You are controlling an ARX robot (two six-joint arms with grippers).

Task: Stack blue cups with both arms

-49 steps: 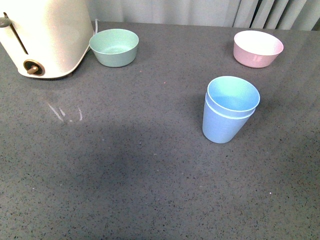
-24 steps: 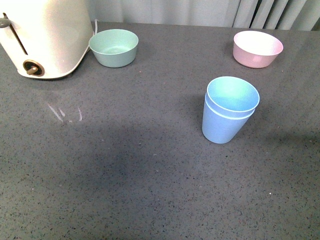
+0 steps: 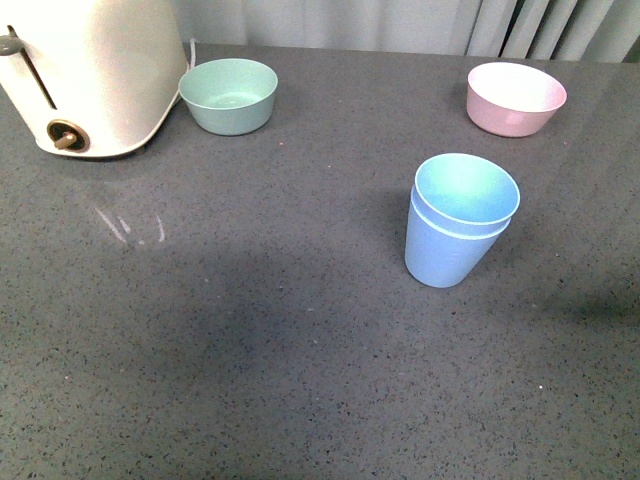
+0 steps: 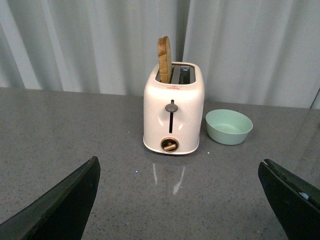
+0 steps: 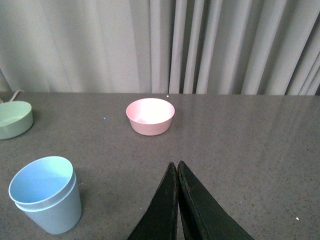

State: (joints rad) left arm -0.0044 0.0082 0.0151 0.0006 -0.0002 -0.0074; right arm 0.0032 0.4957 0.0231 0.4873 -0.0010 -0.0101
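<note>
Two blue cups [image 3: 458,222] nested; green bowl [image 3: 228,94], pink bowl [image 3: 514,97].

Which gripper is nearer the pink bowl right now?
Right. The right gripper, shut, faces the pink bowl across bare table; the left gripper, open, faces the toaster, pink bowl out of its view.

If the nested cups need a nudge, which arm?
Right, probably. The nested blue cups show in the right wrist view, near the shut right gripper. The open left gripper faces the toaster.
</note>
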